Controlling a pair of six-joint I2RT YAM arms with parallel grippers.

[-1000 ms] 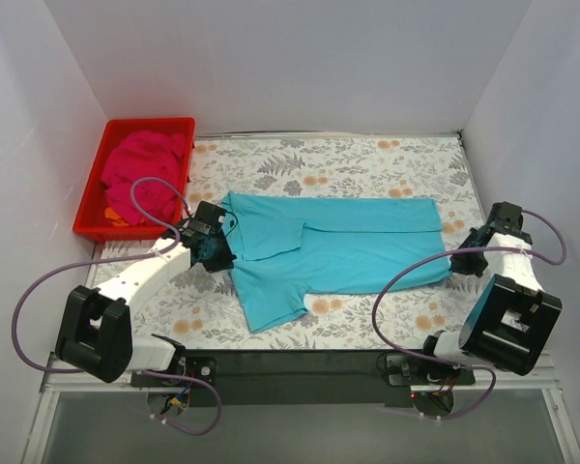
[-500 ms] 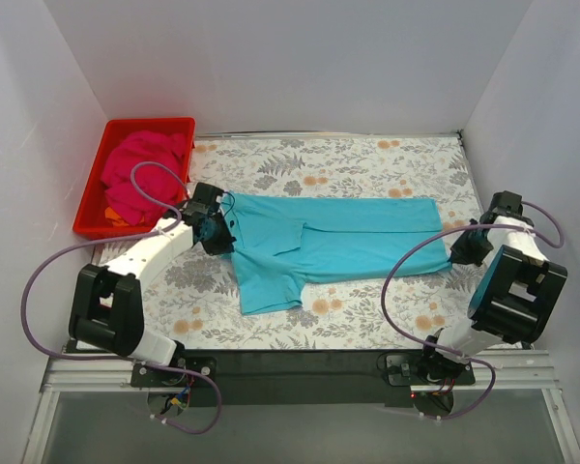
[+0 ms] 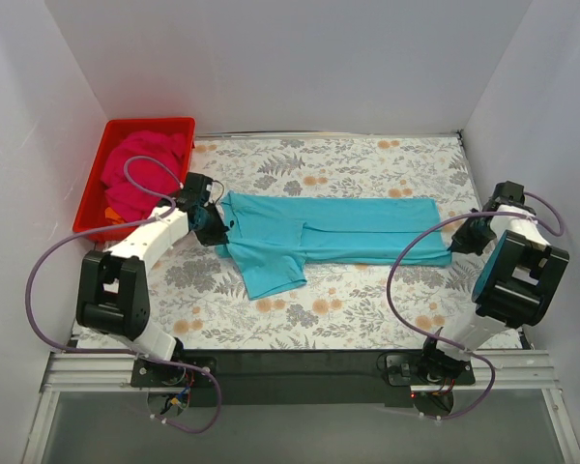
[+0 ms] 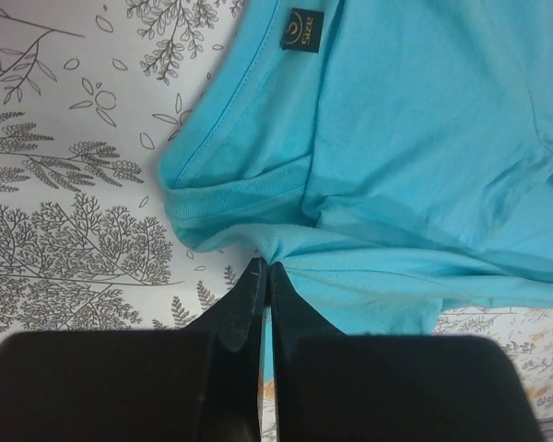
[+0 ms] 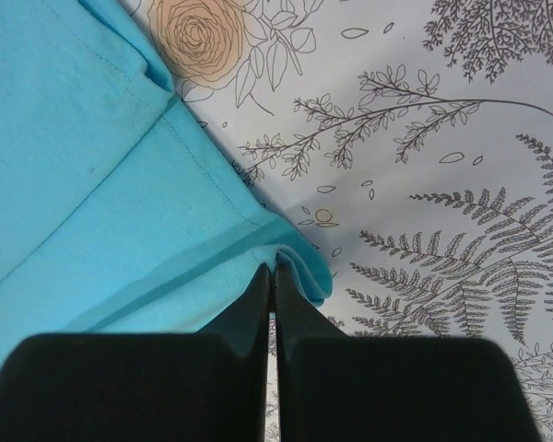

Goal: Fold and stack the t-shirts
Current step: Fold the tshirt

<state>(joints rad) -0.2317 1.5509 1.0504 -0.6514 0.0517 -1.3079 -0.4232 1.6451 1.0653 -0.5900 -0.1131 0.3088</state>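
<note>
Turquoise t-shirt (image 3: 338, 232): half-folded lengthwise.
Left gripper (image 4: 265, 272): clamped on its shoulder edge.
Right gripper (image 5: 269, 272): clamped, apparently on its hem corner.
Pink t-shirt (image 3: 140, 174): crumpled, red tray (image 3: 147, 122), ten o'clock.

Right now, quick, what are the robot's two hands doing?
Left gripper: shut, pinching the turquoise t-shirt near its collar.
Right gripper: shut, pinching the same shirt's hem corner.

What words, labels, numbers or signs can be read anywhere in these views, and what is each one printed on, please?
"size": printed sideways on the small dark neck tag inside the collar of the turquoise t-shirt, seen in the left wrist view.
Round emblem next to it on the same tag: too small to read.
Top external and right wrist views: no readable text.
</note>
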